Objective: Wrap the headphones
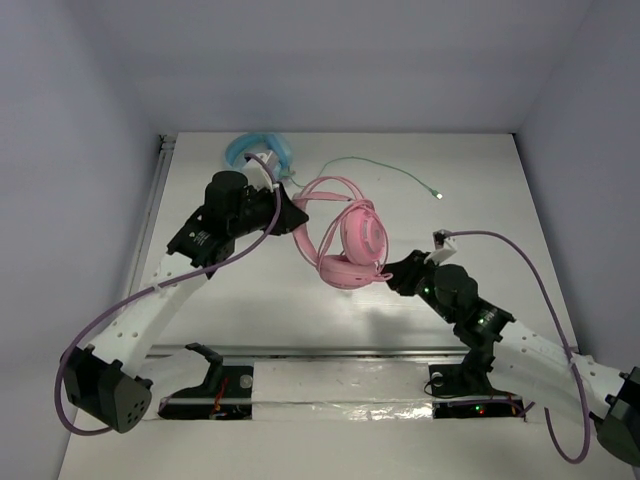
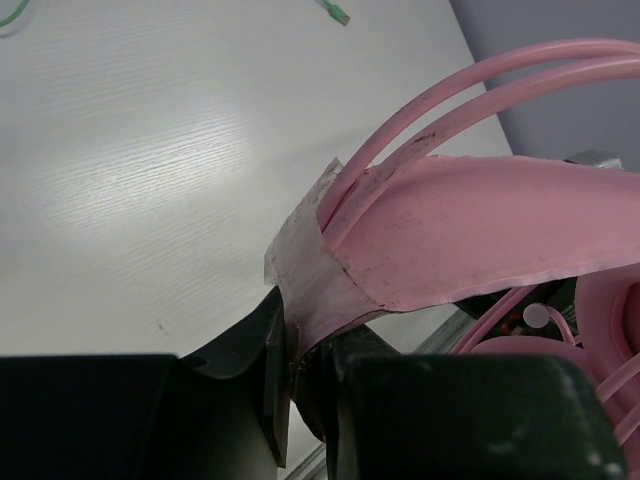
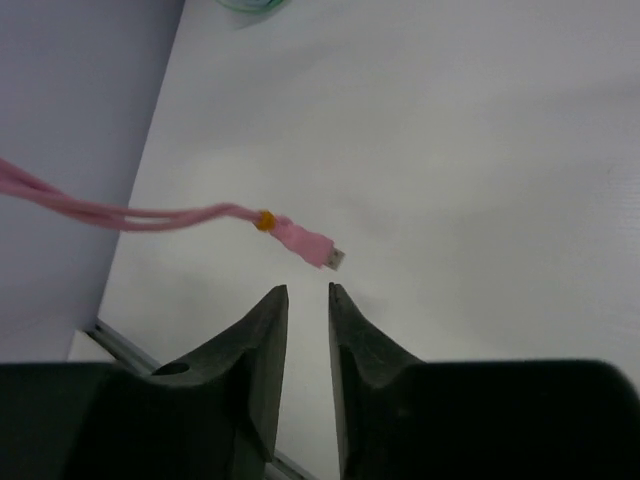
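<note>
right fingers (image 3: 262, 340) above white table (image 1: 480, 180), grey walls (image 1: 330, 60)

Pink headphones (image 1: 352, 240) hang in the air mid-way across the white table (image 1: 480, 180), earcups close together, double headband arching up and to the left. Left gripper (image 1: 296, 215) meets the headband on its left side; jaw stance not legible from above. Right gripper (image 1: 393, 273) sits just beside the lower earcup, on its right; contact unconfirmed. Light blue headphones (image 1: 245, 148) rest at the far edge, partly hidden behind the left arm. Green cable (image 1: 385, 168) trails rightward over the far tabletop
</note>
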`<action>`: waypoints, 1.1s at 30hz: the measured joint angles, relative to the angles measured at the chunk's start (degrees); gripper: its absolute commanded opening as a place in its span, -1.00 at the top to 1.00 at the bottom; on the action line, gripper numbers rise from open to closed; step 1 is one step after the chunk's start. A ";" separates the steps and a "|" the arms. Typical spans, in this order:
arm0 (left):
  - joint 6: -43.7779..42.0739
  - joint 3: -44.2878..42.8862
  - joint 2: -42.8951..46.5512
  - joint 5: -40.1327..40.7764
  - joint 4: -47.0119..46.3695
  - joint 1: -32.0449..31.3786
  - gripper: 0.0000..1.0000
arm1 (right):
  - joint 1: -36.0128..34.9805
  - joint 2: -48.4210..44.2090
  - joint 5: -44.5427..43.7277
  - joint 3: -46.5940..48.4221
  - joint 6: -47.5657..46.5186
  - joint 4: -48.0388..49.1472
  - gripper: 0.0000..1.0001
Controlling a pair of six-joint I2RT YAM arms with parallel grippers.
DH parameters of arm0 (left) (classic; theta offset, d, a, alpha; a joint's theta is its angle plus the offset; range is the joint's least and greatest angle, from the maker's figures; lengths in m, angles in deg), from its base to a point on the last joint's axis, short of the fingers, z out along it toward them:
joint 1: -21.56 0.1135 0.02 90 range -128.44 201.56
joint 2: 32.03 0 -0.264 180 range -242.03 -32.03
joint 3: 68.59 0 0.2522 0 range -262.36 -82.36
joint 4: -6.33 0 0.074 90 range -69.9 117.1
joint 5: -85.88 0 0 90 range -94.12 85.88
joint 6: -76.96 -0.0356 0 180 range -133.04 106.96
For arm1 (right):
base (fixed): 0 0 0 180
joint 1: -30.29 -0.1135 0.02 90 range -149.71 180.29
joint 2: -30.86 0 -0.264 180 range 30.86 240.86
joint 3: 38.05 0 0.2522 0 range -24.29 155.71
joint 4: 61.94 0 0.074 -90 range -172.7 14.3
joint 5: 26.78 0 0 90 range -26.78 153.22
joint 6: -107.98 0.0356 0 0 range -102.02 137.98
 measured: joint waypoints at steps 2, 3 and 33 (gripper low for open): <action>0.96 0.02 0.00 -1.66 -1.25 0.48 1.00 | 0.00 0.02 2.27 -1.07 -1.20 2.73 0.10; 1.36 0.04 -0.02 -2.34 -1.70 0.68 1.00 | 0.00 0.11 2.93 -1.33 -1.27 3.39 0.05; 4.85 3.30 -0.52 -11.78 -4.59 2.01 1.00 | 0.00 18.69 4.96 0.13 -12.37 25.86 -0.10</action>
